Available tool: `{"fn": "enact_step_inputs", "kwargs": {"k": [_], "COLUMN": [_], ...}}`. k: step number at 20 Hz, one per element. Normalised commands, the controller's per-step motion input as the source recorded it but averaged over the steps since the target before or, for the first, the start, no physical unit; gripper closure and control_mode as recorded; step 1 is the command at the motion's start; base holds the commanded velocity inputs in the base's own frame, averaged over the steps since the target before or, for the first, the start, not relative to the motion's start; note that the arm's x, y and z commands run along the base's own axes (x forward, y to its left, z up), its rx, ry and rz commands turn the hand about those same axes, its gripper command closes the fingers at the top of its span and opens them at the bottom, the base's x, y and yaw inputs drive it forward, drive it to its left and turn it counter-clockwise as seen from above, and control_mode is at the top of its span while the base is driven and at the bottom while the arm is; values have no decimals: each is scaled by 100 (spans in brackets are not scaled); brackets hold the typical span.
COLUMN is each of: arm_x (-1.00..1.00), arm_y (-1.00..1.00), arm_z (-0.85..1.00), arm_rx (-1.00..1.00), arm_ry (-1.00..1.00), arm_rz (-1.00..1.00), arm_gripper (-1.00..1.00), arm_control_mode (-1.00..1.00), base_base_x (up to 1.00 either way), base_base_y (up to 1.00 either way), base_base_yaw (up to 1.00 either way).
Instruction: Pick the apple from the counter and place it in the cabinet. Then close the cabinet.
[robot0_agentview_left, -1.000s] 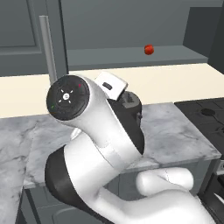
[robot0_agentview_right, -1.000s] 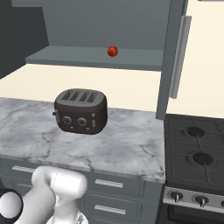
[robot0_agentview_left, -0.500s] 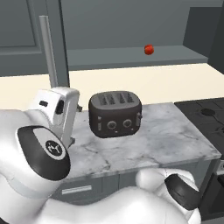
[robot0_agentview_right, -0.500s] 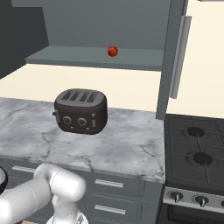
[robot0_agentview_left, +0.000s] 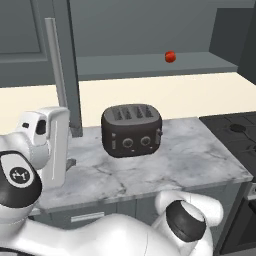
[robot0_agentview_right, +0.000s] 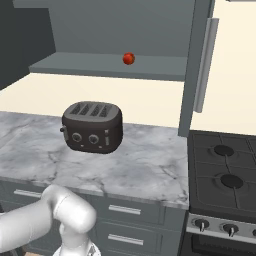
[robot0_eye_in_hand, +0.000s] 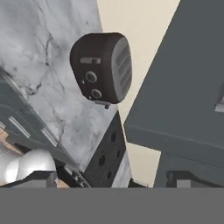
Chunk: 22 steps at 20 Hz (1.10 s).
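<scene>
The small red apple (robot0_agentview_left: 170, 56) (robot0_agentview_right: 129, 58) rests on the grey inner shelf (robot0_agentview_left: 150, 65) (robot0_agentview_right: 95, 66) of the open cabinet, above the marble counter (robot0_agentview_left: 195, 160) (robot0_agentview_right: 145, 165). Both doors stand open: the left door (robot0_agentview_left: 65, 45) with its silver bar handle (robot0_agentview_left: 54, 70), and the right door (robot0_agentview_right: 197, 60) with its handle (robot0_agentview_right: 207, 65). My gripper (robot0_eye_in_hand: 113, 180) is open and holds nothing, far below and left of the apple. Its white hand (robot0_agentview_left: 54, 142) hangs at the counter's left end beside the left door. The hand view is rolled sideways and looks along the counter (robot0_eye_in_hand: 52, 65).
A black four-slot toaster (robot0_agentview_left: 131, 130) (robot0_agentview_right: 92, 126) (robot0_eye_in_hand: 101, 68) stands mid-counter under the shelf. A black stovetop (robot0_agentview_right: 222, 170) (robot0_agentview_left: 235, 130) borders the counter on the right. Dark grey drawers (robot0_agentview_right: 125, 212) run below. My white arm fills the lower left base view.
My arm has swung from in front of the toaster to the left, bringing the hand beside the open left door. The apple and both doors have stayed put.
</scene>
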Motion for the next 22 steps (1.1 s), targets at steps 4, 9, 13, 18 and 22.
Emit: {"fn": "enact_step_inputs", "kwargs": {"k": [4,9,13,18,22], "arm_x": [68,63,81,100,100], "arm_y": [0,0,-22,-92,-94], "arm_z": [-21,-19,-2,0,0], "arm_rx": [-3,-5,-2,0,0], "arm_ry": [1,1,2,23,28], "arm_rz": [-7,-6,-9,-12,-13], "arm_gripper": [-100,-100,-100,-100,-100], "arm_control_mode": [-100,-100,-100,-100,-100], "base_base_x": [0,0,0,0,0], "base_base_y": [0,0,0,0,0], "base_base_yaw": [0,0,0,0,0]}}
